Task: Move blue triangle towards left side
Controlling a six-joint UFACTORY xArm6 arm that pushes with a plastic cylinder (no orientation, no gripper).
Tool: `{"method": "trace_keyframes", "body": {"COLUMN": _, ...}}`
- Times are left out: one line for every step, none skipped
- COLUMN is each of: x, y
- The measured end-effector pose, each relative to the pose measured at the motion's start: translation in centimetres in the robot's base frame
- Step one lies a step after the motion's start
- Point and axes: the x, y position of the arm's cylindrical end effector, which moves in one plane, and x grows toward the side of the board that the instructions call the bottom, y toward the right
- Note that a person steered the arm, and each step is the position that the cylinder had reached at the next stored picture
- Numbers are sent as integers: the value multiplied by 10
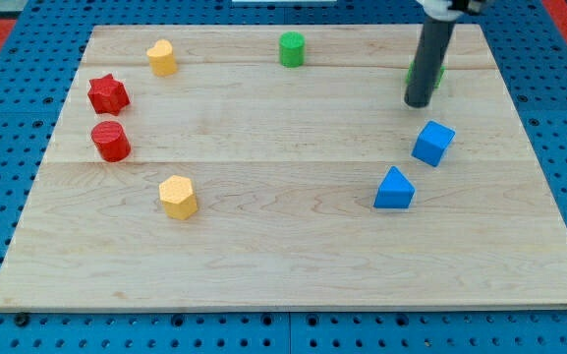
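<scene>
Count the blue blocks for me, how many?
2: the blue cube at the view's right, nearer the camera than my tip; the blue triangle lower left of it. None seem hidden.

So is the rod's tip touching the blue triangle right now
No, my tip sits beside the green block, well apart from the blue triangle.

Pale wooden board (293, 246) on a blue pegboard surface. Resting on it: red star (108, 93), red cylinder (111, 142), two yellow blocks (162, 58) (178, 197), green cylinder (292, 49), blue cube (433, 144), blue triangle (394, 189), and a green block (438, 75) partly hidden behind the rod.
</scene>
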Motion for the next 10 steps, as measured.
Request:
{"method": "trace_keyframes", "body": {"x": 28, "y": 38}}
{"method": "trace_keyframes", "body": {"x": 54, "y": 50}}
{"method": "trace_keyframes", "body": {"x": 61, "y": 105}}
{"method": "trace_keyframes", "body": {"x": 119, "y": 84}}
{"method": "trace_keyframes", "body": {"x": 150, "y": 5}}
{"method": "trace_keyframes", "body": {"x": 140, "y": -39}}
{"method": "trace_keyframes", "body": {"x": 118, "y": -38}}
{"method": "trace_keyframes", "body": {"x": 104, "y": -27}}
{"method": "trace_keyframes", "body": {"x": 102, "y": -62}}
{"method": "trace_keyframes", "body": {"x": 101, "y": -76}}
